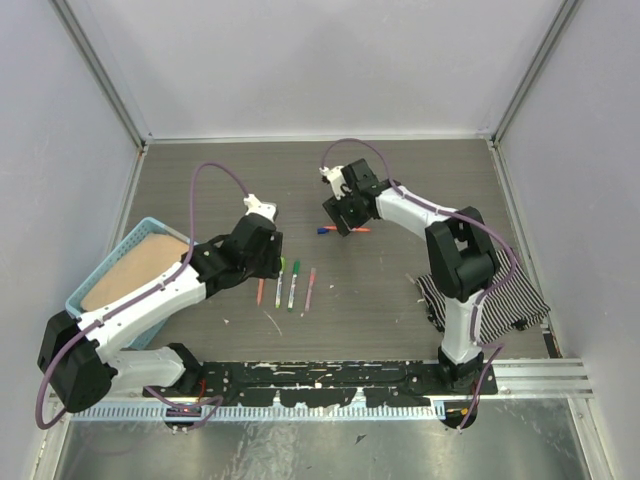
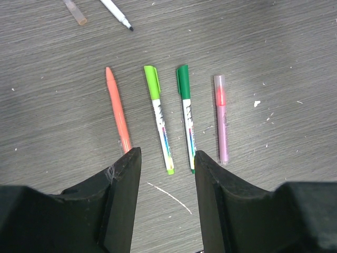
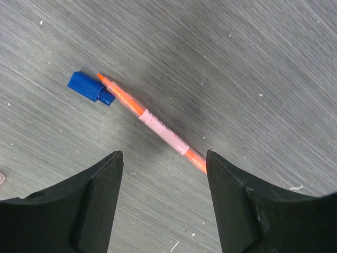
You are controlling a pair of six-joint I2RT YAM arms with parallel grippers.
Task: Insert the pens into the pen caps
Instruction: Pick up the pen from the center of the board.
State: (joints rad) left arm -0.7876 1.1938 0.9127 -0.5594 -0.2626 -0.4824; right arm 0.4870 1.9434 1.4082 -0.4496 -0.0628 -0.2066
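From above, both my arms reach over the dark counter (image 1: 420, 190). My left hand (image 1: 268, 262) hangs over a row of four pens near the middle, and my right hand (image 1: 340, 215) hangs farther back over an orange pen (image 1: 352, 230) with a blue cap (image 1: 325, 230) just beside its end. A blue basket (image 1: 140, 228) sits at the left and a striped cloth (image 1: 500, 300) at the right. Neither hand holds anything here.

Under my left wrist, the fingers (image 2: 124, 179) stand apart and empty, well above the row. I count an all-orange pen (image 2: 118, 112) with no cap I can make out, a pen with a light green cap (image 2: 158, 118), a pen with a dark green cap (image 2: 186, 117) and a pink pen under a clear cap (image 2: 221, 118). So I judge three of these finished. At the top edge lie a white pen with a bare dark tip (image 2: 117, 13) and the end of another pale piece (image 2: 75, 11) that I cannot identify.

Under my right wrist, the fingers (image 3: 100, 184) are apart, nothing between them. The orange pen with its pale label lies slantwise on the counter, tip bare, and the blue cap rests apart from the tip, close but not on it. I judge this pen, the dark-tipped one and perhaps the all-orange one are left to cap.
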